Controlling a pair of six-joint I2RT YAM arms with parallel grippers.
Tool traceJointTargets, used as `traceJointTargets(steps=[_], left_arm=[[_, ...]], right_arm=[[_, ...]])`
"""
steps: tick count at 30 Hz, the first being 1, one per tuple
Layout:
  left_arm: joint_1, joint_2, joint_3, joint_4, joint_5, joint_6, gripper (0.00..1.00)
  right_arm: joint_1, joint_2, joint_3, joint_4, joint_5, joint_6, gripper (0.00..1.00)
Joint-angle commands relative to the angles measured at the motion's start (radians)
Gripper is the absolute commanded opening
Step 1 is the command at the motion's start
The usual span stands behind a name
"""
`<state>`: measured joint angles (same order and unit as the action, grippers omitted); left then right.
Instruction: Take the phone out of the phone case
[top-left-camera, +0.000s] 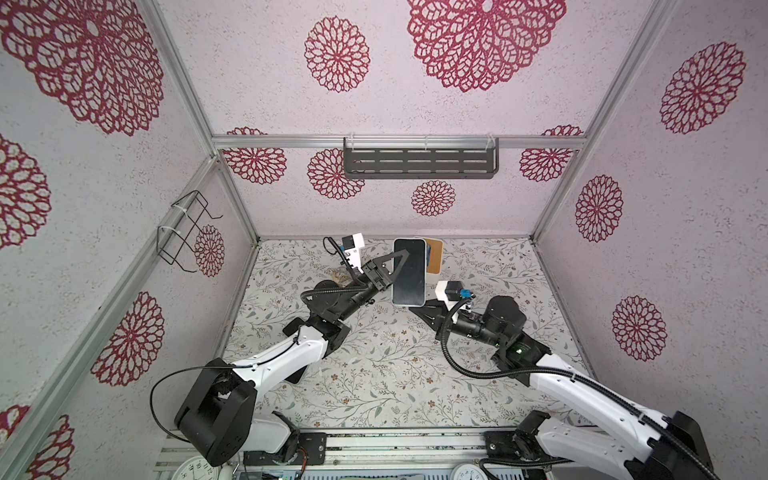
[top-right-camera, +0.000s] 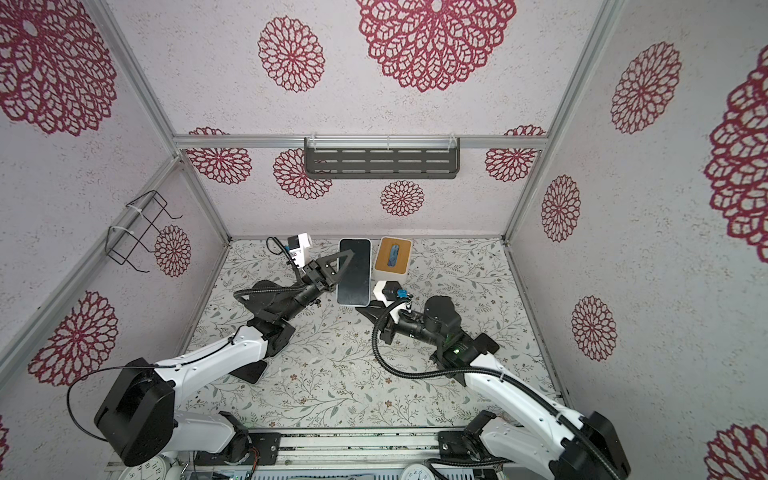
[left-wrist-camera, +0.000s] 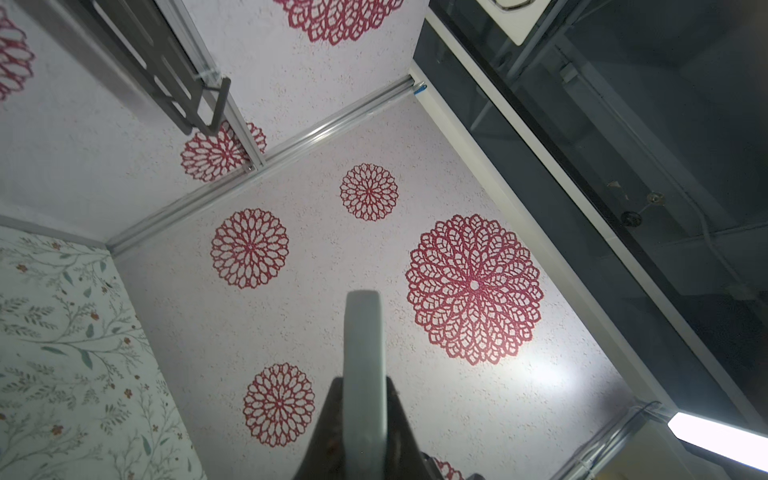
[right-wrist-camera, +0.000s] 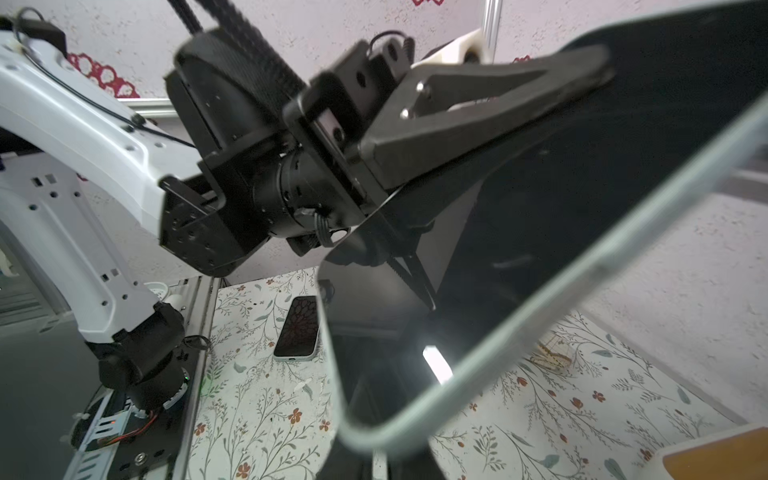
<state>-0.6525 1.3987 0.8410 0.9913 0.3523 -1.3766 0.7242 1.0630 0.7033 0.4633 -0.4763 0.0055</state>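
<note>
Up over the far middle of the surface (top-left-camera: 374, 374), at 12 o'clock in both top views, there's the phone (top-left-camera: 409, 274), lifted clear with its dark glass facing the camera. It hasn't come out yet: the pale phone case (left-wrist-camera: 365, 365) shows as a rim all round it.

The left gripper (top-left-camera: 399, 259) comes in from 9 o'clock and has it clamped, with one of the fingers flat across the screen and the other behind. The left wrist view shows that pale edge pinched tight between them.

At the 6 o'clock end sits the right gripper (top-left-camera: 415, 309), fingers closed right up and tips against the case's lower edge. Whether they've caught the lip, I can't tell.

So I'd call this the peel stage: phone steadied, the work about to start at the bottom corner. The next move, I reckon, needs the right fingers to hook that rim and roll it off the corner. The left's clamp squeezes phone and case together, so the peel has to run from the free end.

Just beyond, at 1 o'clock, stands a box with a wooden lid (top-right-camera: 392, 259). A second phone (right-wrist-camera: 297, 328) lies flat by the left arm's base, at about 7 o'clock.

No brand or label reads on either phone. The only writing is hour numerals on a clock dial (top-right-camera: 153, 469) at the near edge.
</note>
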Motion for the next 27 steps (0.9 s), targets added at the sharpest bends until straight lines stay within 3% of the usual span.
traceJointTargets(steps=[1,6,8,10,12,16,17,21,27], left_arm=[[-0.046,-0.007,0.033,-0.009,0.086,-0.037,0.0],[-0.007,-0.066,0.004,-0.025,0.064,-0.032,0.0],[0.022,-0.095,-0.011,-0.006,0.067,-0.046,0.0],[0.031,-0.12,-0.016,-0.009,0.061,-0.034,0.0],[0.031,-0.132,-0.008,-0.029,0.067,-0.009,0.0],[0.03,-0.126,0.007,-0.039,0.092,0.018,0.0],[0.03,-0.122,0.009,-0.042,0.093,0.026,0.0],[0.03,-0.115,0.011,-0.037,0.097,0.062,0.0],[0.03,-0.106,0.007,-0.011,0.096,0.06,0.0]], right_arm=[[-0.006,-0.006,-0.009,0.139,0.092,-0.056,0.0],[-0.011,-0.122,-0.14,0.25,0.124,0.008,0.0],[-0.011,-0.216,-0.209,0.265,0.139,0.035,0.06],[-0.011,-0.295,-0.248,0.224,0.155,0.064,0.22],[-0.011,-0.355,-0.266,0.196,0.154,0.137,0.5],[-0.011,-0.375,-0.191,0.135,0.054,0.297,0.79],[-0.011,-0.352,-0.158,0.118,0.02,0.338,0.82],[-0.005,-0.266,-0.088,0.145,-0.102,0.443,0.77],[0.006,-0.211,-0.083,0.172,-0.131,0.492,0.66]])
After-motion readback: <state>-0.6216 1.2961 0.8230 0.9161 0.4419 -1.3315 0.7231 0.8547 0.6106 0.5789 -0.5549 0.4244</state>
